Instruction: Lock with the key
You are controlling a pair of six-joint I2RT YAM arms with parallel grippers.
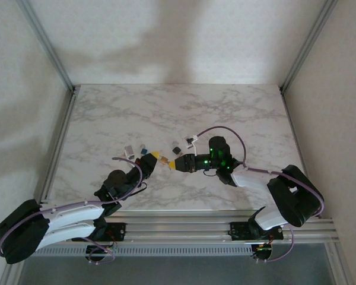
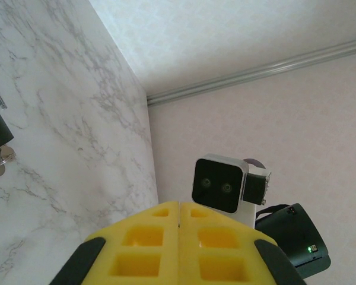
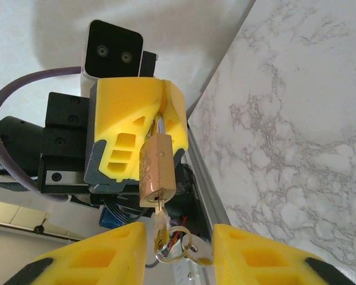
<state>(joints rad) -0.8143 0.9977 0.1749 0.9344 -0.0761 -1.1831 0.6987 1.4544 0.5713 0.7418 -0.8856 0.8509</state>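
Left tool [image 3: 159, 122]: yellow fingers pressed together on the shackle of the small brass padlock [image 3: 157, 172]. The lock sits at centre frame in the right wrist view, body below the shackle. Brass key [image 3: 160, 228] is in the keyhole on the lock's lower face, with a silver key ring [image 3: 187, 252] just under it. Right tool [image 3: 179, 243] is at bottom of frame, fingers spread either side of key and ring, not gripping. White marble table [image 3: 296, 119] is on the right.
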